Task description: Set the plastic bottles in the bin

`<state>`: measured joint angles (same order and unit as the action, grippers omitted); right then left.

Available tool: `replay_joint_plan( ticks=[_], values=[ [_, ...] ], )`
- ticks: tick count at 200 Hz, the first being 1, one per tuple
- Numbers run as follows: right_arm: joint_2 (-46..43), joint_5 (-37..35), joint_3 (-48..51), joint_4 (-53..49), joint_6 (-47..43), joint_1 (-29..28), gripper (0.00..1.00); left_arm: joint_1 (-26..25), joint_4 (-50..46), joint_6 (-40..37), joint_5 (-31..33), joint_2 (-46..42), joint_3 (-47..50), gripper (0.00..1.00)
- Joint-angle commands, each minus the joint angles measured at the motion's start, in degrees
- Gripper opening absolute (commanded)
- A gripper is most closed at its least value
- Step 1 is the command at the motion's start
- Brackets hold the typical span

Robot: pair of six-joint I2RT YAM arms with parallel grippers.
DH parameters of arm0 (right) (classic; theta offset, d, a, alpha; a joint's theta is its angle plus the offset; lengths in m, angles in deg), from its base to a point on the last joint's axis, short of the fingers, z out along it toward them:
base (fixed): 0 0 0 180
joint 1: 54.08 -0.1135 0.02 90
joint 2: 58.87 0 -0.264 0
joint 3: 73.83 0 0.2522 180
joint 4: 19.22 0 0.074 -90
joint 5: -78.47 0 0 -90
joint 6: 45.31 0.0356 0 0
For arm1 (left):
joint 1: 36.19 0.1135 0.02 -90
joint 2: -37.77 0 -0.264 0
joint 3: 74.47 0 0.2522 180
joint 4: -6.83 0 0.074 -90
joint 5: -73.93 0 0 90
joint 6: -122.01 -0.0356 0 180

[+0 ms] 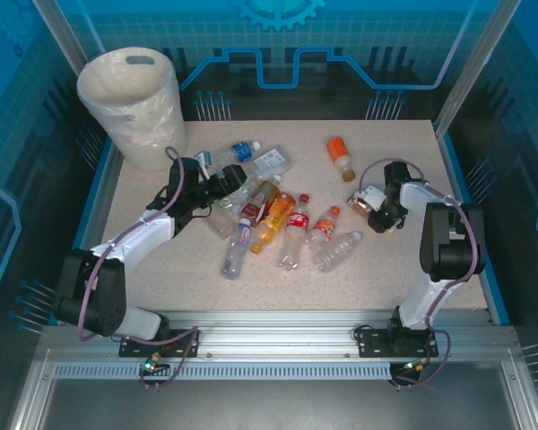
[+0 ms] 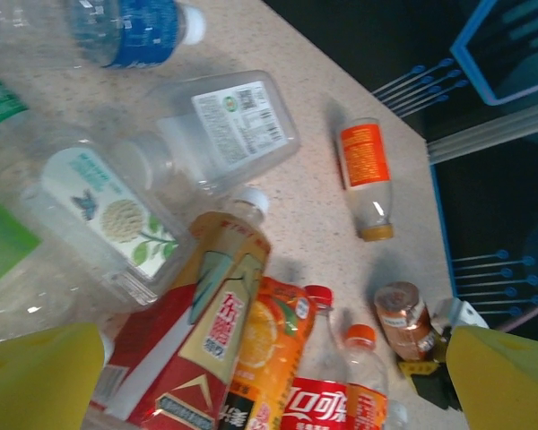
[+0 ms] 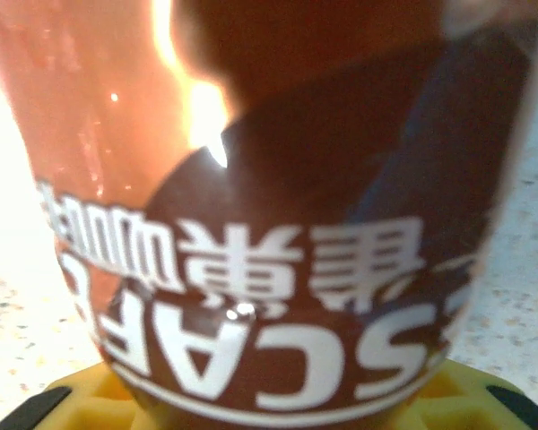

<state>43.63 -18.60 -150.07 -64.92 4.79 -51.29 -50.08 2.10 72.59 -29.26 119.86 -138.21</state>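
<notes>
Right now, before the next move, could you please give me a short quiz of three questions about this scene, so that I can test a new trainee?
1. True or false: the bin stands at the far left corner of the table.
2. What is the right gripper shut on? A) a brown bottle; B) a blue-labelled bottle; C) nothing.
3. In one word: is the left gripper, above the pile, open or shut?
Key: 1 true; 2 A; 3 open.
</notes>
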Motion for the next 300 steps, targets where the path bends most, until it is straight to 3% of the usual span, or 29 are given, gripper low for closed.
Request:
replay_joint_plan(
  ticks=[1, 33, 68, 97, 127, 154, 202, 251, 300],
  values=[
    [-5.56, 0.00, 0.51, 1.84, 5.39, 0.11, 0.30, -1.60, 5.70, -0.43, -4.90, 0.63, 0.35, 0.99],
    [-13.25, 0.99, 1.37, 3.19, 15.38, -1.21, 0.13, -4.05, 11.27, 0.79, -8.01, 1.99, -0.29, 0.99],
    [-21.53, 3.16, 1.72, 3.10, 27.89, -5.26, 0.09, -6.51, 19.36, 3.89, -13.48, 5.78, -2.06, 0.99],
    [-28.89, 12.63, 4.31, 6.60, 39.12, -7.13, 0.09, -7.88, 24.71, 7.72, -17.54, 9.10, -4.15, 0.99],
    [-34.56, 25.13, 9.08, 13.58, 47.92, -8.22, 0.09, -10.18, 18.33, 3.91, -15.41, 8.53, -7.05, 0.99],
    [-35.37, 36.39, 10.62, 16.95, 51.50, -10.02, 0.10, -12.39, 15.74, 0.93, -18.71, 8.72, -10.65, 0.99],
    [-33.84, 52.09, 13.01, 27.32, 58.73, -14.47, 0.11, -15.25, 28.57, 6.64, -30.40, 11.20, -13.50, 0.99],
    [-31.12, 59.23, 9.56, 29.20, 60.31, -19.46, 0.14, -16.29, 28.81, 8.76, -32.46, 12.57, -16.96, 0.96],
    [-27.45, 58.66, 6.08, 28.07, 63.13, -22.25, 0.17, -17.61, 28.59, 7.71, -34.92, 13.09, -18.02, 0.81]
  ],
)
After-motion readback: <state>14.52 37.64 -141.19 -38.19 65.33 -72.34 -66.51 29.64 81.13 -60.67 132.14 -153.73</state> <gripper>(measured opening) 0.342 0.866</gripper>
